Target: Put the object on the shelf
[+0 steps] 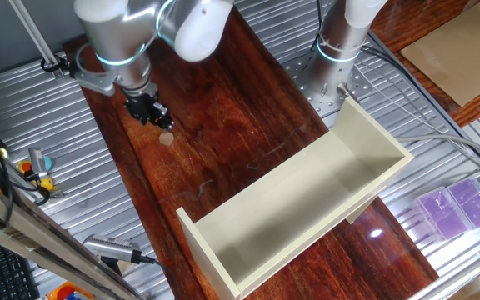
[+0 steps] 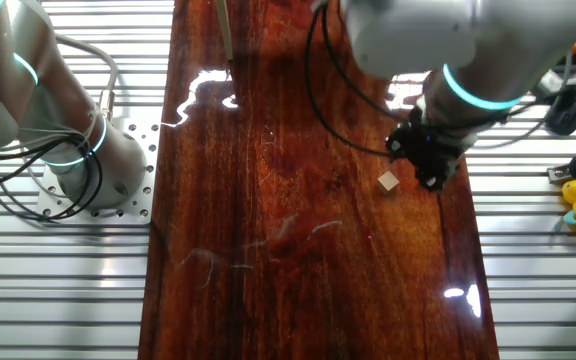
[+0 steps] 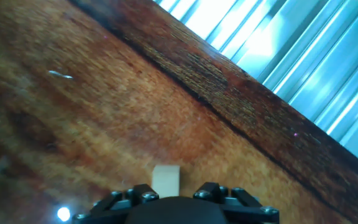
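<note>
The object [image 1: 167,139], a small plain wooden cube, rests on the dark wooden table [image 1: 223,108] directly below the gripper [image 1: 150,111], some way beneath its fingertips and near the table edge. It is judged light, rigid, non-fragile and slightly grippy. Recommended hold: two opposite flat faces, centred, since a small cube may pivot if pinched at a corner. Finger spacing is visible in the hand view; the tool is partly open and empty. The shelf [image 1: 307,208] stands well apart from the tool. No brands, labels or writing are legible.
</note>
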### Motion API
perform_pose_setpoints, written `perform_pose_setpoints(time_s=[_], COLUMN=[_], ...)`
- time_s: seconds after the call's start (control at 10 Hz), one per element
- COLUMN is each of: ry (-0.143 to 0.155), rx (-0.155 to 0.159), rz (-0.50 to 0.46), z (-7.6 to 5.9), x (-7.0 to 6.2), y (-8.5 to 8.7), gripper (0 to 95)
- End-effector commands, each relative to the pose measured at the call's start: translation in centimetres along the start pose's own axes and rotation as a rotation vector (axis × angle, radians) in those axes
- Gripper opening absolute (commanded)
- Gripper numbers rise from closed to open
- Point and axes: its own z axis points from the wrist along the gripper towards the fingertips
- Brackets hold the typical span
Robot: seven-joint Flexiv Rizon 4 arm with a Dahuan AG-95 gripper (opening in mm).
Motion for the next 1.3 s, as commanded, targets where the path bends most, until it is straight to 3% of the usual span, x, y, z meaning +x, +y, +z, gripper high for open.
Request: perform_pose_setpoints(time_s=[0.1,0.2,0.3,0.7,0.9,1.3], ry=[0.002,-0.002,-0.005,-0.008,-0.003,-0.014], rx=[-0.002,-0.002,-0.003,-0.004,-0.008,-0.016], rz=[0.016,0.03,0.048,0.061,0.083,0.104], z=[0.3,0.4,0.4,0.4,1.5,2.6], x=[0.1,0.1,0.1,0.1,0.2,0.8], y=[0.3,0.4,0.4,0.4,0.2,1.1], gripper=[76.0,76.0,57.0,57.0,57.0,57.0])
